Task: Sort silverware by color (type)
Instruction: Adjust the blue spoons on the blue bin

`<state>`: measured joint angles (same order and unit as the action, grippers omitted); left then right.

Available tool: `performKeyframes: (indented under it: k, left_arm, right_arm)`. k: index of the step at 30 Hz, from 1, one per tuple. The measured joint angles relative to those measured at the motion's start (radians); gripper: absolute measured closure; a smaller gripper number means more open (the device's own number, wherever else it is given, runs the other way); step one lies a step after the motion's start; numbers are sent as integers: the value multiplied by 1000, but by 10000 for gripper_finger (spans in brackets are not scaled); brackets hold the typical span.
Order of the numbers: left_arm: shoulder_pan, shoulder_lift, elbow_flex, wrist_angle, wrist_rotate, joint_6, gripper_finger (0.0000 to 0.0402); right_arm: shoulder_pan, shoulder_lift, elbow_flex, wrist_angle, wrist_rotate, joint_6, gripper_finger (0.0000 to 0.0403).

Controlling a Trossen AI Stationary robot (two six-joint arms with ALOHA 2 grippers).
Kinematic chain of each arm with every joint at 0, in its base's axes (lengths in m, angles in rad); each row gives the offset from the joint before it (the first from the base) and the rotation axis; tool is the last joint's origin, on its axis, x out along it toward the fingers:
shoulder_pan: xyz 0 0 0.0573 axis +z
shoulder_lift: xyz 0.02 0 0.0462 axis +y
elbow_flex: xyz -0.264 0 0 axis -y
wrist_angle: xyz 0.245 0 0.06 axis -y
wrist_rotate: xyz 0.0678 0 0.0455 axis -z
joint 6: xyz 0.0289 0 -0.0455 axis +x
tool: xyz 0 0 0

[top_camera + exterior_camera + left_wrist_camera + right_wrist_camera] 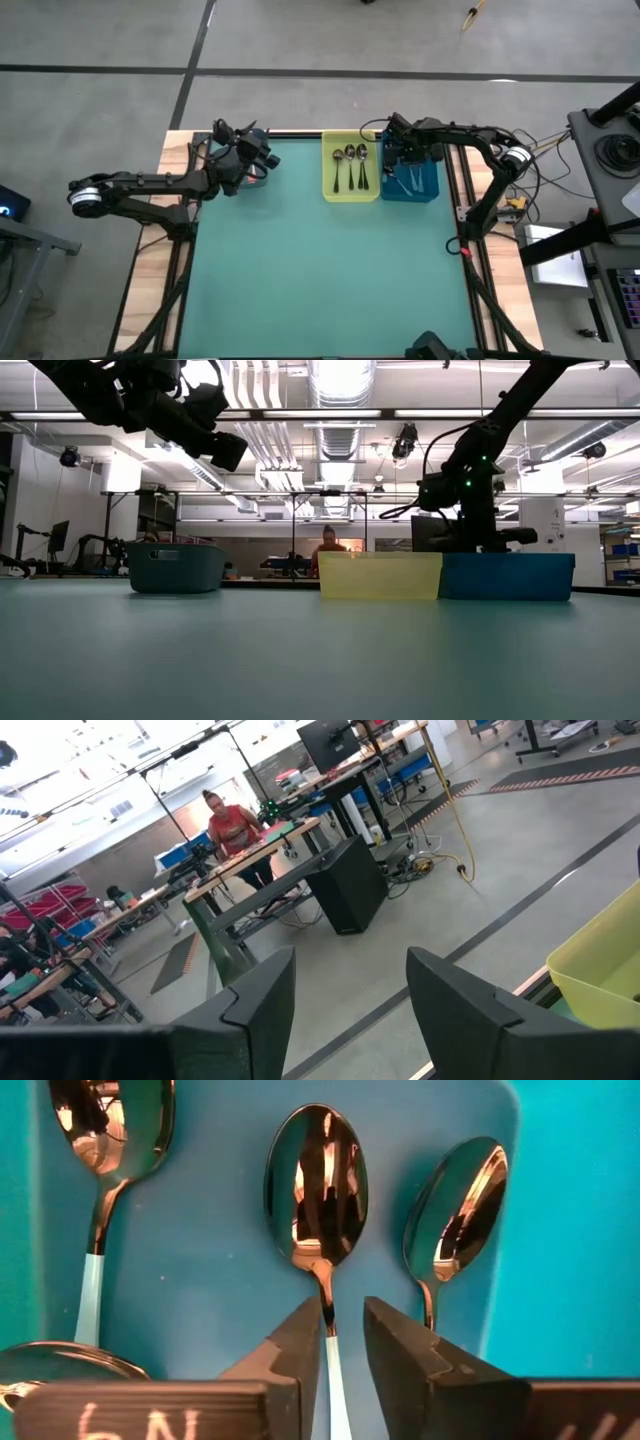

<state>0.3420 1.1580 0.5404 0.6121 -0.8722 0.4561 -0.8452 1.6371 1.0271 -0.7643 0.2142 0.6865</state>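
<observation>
- The right gripper is down inside the blue bin, jaws a little spread with the thin neck of a pale-handled spoon between them; whether they touch it I cannot tell.
- Two more spoons lie beside that one on the bin floor, and the bowl of a fourth shows at the edge of the right wrist view.
- Three dark-handled spoons lie side by side in the yellow bin, which stands against the blue one at the far edge of the worktop.
- The left gripper hangs high over the far left corner near a grey tub, jaws spread and empty.
- Likely handling: these spoons are light, stiff and slick. The polished bowl would slip, so the neck or handle is the better hold.
- Room: the bin walls stand close around the right gripper, so lifting straight up looks safest. The open worktop in front offers plenty of room.
</observation>
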Motion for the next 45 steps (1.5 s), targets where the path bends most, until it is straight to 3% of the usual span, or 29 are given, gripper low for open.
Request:
performKeyframes:
  k: [6, 16, 30, 45]
  left_arm:
    - [0, 0, 0, 0, 0, 0, 228]
    - [0, 0, 0, 0, 0, 0, 228]
    - [0, 0, 0, 1, 0, 0, 228]
    - [0, 0, 0, 23, 0, 3, 228]
  right_arm:
    - [0, 0, 16, -15, -16, -47, 327]
    - [22, -1, 74, -24, -278, -315, 326]
    - [85, 0, 59, -90, -306, -496, 326]
    - [105, 1, 48, -83, -293, -537, 311]
